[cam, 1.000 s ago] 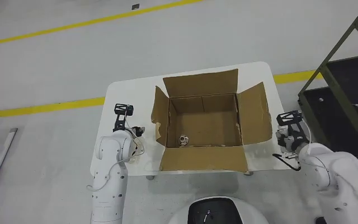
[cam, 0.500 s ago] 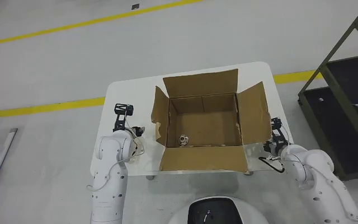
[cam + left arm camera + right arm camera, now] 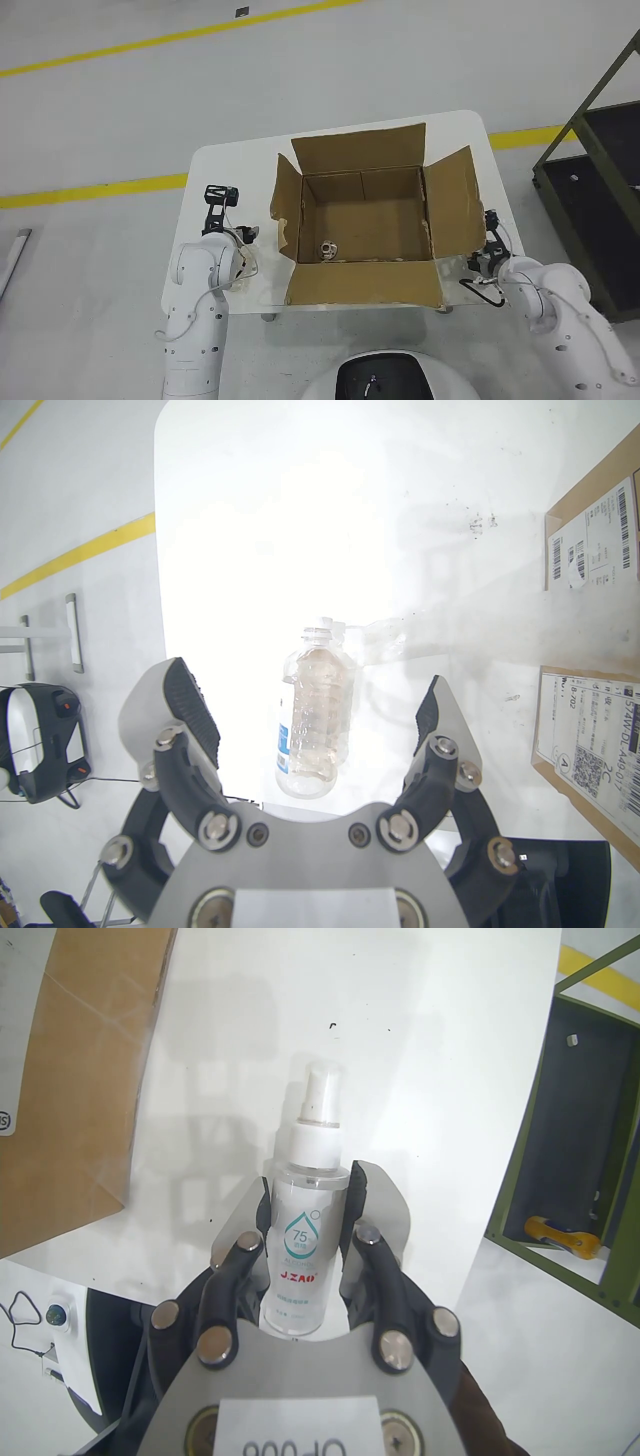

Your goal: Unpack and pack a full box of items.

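The right gripper is partly open around a clear spray bottle, one pad on each side of its labelled body, with the white pump and clear cap sticking out past the fingertips. The bottle lies on the bare strip of white table between the box's right flap and the table's edge. Beyond that edge stands a green metal rack with a yellow object on its shelf.

The left gripper is spread wide, its ribbed pads well clear of a clear plastic water bottle that sits on the table between them (blue-and-white label, neck pointing away from the wrist). The box's labelled left flap is off to one side, apart from the bottle.

From above, the cardboard box sits open in the middle of the table, all four flaps folded outward. One small pale item remains inside against the near wall. A yellow line crosses the floor behind the table.
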Controlling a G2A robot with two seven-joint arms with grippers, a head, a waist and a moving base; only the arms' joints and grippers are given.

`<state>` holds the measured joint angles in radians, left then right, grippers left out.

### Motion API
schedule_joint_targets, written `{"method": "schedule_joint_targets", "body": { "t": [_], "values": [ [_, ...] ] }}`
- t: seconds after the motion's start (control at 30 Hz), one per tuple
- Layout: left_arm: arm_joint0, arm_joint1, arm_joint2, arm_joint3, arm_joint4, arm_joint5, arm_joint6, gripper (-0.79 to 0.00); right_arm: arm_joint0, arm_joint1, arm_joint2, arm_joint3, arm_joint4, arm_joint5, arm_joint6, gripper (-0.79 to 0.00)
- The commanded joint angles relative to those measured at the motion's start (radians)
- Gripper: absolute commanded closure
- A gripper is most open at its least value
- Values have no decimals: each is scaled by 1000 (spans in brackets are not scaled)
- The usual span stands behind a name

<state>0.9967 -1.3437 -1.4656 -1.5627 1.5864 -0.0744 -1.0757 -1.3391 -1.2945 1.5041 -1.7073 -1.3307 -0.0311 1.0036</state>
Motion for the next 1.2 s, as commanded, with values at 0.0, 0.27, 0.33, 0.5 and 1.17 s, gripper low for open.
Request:
{"method": "schedule_joint_targets", "body": {
  "t": [0.0,0.27,0.33,0.5,1.17],
  "values": [
    [0,0,0,0,0,0,0,-785,-2,1,3,-6,3,-1,1,-354],
    [0,0,0,0,0,0,0,-785,-39,9,68,-114,45,16,-3,-449],
    [0,0,0,0,0,0,0,-785,-63,11,133,-175,102,51,-11,-403],
    [0,0,0,0,0,0,0,-785,-107,13,313,-365,287,122,-83,-68],
    [0,0,0,0,0,0,0,-785,222,7,-125,-296,633,62,-13,0]
  ]
}}
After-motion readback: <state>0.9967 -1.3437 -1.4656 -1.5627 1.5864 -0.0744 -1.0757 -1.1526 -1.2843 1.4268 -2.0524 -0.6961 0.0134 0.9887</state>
